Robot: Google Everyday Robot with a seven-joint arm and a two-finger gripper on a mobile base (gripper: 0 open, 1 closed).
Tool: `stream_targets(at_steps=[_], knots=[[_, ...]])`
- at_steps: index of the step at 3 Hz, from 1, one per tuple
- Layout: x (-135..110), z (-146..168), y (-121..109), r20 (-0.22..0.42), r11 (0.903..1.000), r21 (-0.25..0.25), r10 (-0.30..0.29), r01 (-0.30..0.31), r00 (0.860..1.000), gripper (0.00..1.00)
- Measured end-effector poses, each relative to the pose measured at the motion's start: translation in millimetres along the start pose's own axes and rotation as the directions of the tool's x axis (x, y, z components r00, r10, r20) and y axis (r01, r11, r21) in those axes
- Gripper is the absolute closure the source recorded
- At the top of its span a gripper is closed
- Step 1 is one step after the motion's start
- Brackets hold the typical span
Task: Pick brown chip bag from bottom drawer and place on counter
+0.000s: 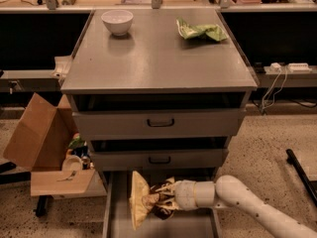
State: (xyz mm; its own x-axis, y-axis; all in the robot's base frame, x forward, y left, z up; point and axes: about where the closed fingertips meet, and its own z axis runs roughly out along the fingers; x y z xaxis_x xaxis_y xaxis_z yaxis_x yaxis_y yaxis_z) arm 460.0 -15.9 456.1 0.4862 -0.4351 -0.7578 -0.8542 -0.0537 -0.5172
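The brown chip bag [140,200], dark brown with a pale yellow end, stands tilted in the open bottom drawer [113,217] at the bottom of the view. My gripper [159,201] reaches in from the lower right on a white arm and is shut on the chip bag's right side. The bag sits a little above the drawer floor, under the middle drawer. The counter [158,53] is the grey metal top of the cabinet, above.
A white bowl [117,22] and a green bag [200,30] lie on the counter's far part. An open cardboard box [37,143] with clutter stands left of the cabinet. A black bar [299,172] lies on the floor at right.
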Motion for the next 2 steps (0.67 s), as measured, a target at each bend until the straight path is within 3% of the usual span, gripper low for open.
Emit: stream_targets(at_steps=[1, 2], knots=[[-61, -47, -40, -0.026, 0.9896, 0.039, -0.137, 0.138, 0.990, 1.00], [-77, -61, -54, -0.041, 0.9828, 0.053, -0.174, 0.177, 0.984, 1.00]])
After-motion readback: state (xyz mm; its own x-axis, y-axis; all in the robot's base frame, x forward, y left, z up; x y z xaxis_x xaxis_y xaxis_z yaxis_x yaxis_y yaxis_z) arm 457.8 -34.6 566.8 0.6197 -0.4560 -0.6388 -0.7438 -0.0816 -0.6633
